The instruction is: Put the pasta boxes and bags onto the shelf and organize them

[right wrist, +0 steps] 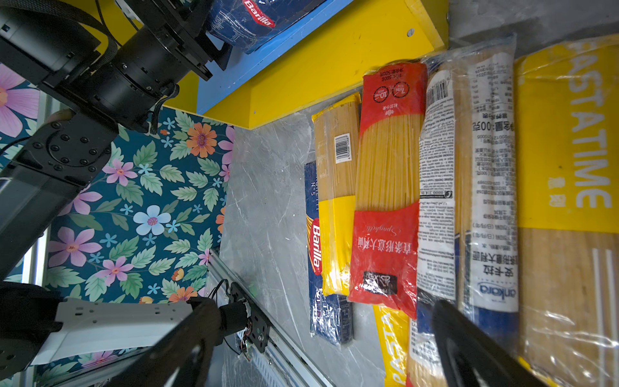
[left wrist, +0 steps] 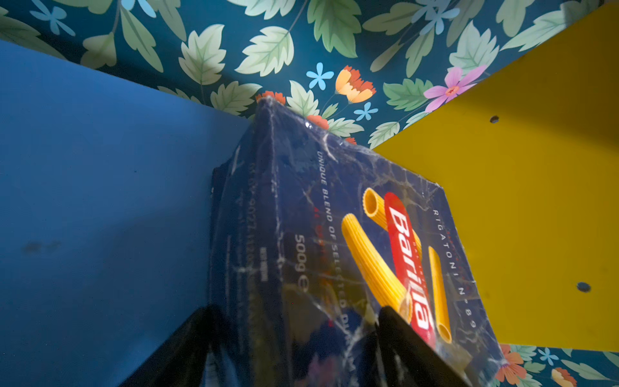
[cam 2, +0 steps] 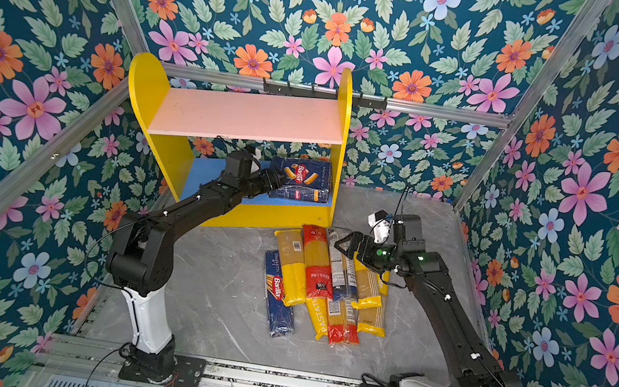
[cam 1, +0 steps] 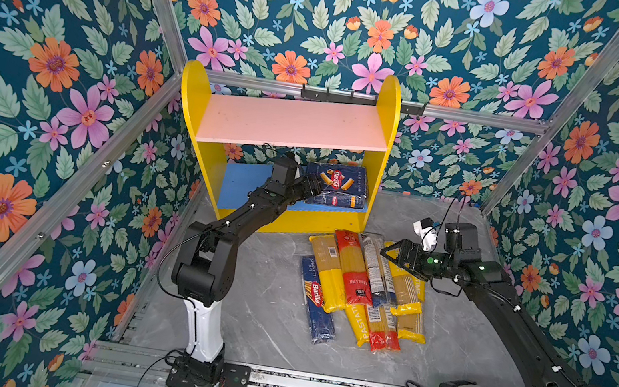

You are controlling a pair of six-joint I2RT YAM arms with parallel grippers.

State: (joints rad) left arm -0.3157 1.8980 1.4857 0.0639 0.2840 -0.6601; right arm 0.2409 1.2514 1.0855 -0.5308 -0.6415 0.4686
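The rigatoni box (cam 1: pixel 337 182) lies flat on the shelf's (cam 1: pixel 293 124) blue lower board (cam 1: pixel 245 186), against its right side panel. The left jaws straddle its near end; whether they grip it cannot be told. The right jaws stand wide above the bags' (cam 1: pixel 354 269) shelf-side ends. The bags' long axes run toward the table's (cam 1: pixel 261 300) near edge, and the right arm is nearer.

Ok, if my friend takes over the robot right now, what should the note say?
Left gripper: jaws around the wide pasta box, which is on the shelf's blue board; gripping or loose, cannot tell.
Right gripper: open, above the bags, holding nothing.
Done: one box on the shelf.
To do: the long box and seven bags, all on the table.
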